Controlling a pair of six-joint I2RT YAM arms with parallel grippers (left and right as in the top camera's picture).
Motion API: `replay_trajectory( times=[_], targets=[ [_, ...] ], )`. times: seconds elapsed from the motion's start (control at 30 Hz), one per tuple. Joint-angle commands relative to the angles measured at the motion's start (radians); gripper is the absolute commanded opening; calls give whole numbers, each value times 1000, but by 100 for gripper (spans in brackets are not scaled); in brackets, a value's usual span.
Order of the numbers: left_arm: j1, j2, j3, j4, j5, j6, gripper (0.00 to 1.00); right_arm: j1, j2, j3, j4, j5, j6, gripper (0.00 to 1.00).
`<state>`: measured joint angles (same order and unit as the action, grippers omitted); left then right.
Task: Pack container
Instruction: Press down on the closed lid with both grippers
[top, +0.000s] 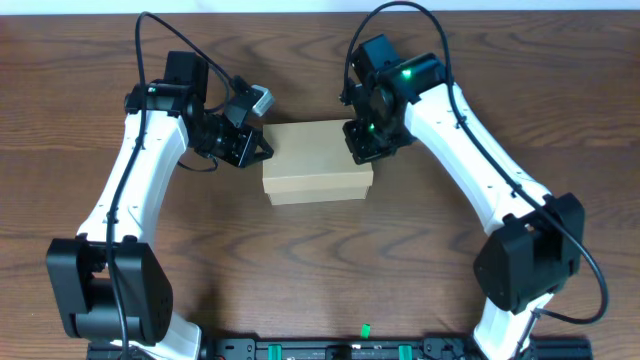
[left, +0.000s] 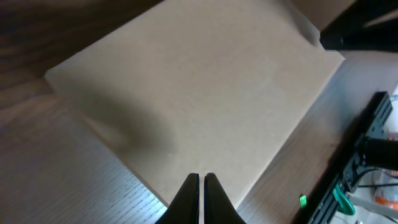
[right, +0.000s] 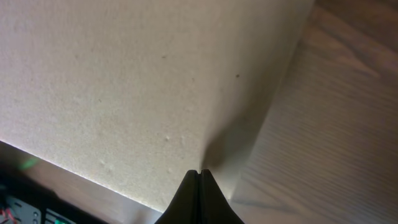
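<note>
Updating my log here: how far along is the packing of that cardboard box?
Looks nearly done: the container's lid is on but not yet pushed fully down, with no loose items on the table around it. In hand: the left gripper and right gripper, jaws shut and empty, are at its opposite ends. Left: likely pressing the lid down, then pulling the arms away; the contents are hidden.

A dark brown wood-grain surface (top: 320, 270) is filling the whole overhead view, taking soft, even light and showing faint shadows. A black rail (top: 300, 350) is running along its near edge.
</note>
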<state>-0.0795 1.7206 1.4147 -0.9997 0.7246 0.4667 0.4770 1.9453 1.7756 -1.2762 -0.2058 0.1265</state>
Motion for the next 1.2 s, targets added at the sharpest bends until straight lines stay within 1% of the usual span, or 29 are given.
replay_trajectory(
  times=[0.0, 0.17, 0.33, 0.43, 0.5, 0.57, 0.7, 0.87, 1.0, 1.17],
  targets=[
    [0, 8, -5, 3, -19, -31, 6, 35, -10, -31, 10, -36, 16, 2],
    [0, 15, -25, 7, -18, -42, 6, 86, -10, -85, 54, -32, 28, 2],
    [-1, 15, -54, 10, -18, -45, 6, 92, -24, -87, 83, -22, 45, 2],
    [-16, 15, -54, 8, -18, -45, 6, 79, -78, -87, 80, 13, 61, 2],
    [-43, 15, -54, 6, -23, -45, 6, 76, -142, -87, 67, 80, 88, 2],
    [-71, 16, -55, 9, -48, -45, 6, 76, -192, -87, 53, 112, 106, 2],
    [-130, 18, -57, 25, -139, -45, 6, 76, -276, -87, 3, 114, 114, 2],
    [-150, 19, -60, 40, -186, -56, 6, 76, -298, -105, -45, 166, 131, 2],
    [-149, 19, -93, 63, -189, -57, 6, 76, -298, -222, 32, 164, 159, 2],
    [-150, 19, -146, 115, -189, -90, 6, 76, -298, -351, 172, 126, 170, 1]
  ],
)
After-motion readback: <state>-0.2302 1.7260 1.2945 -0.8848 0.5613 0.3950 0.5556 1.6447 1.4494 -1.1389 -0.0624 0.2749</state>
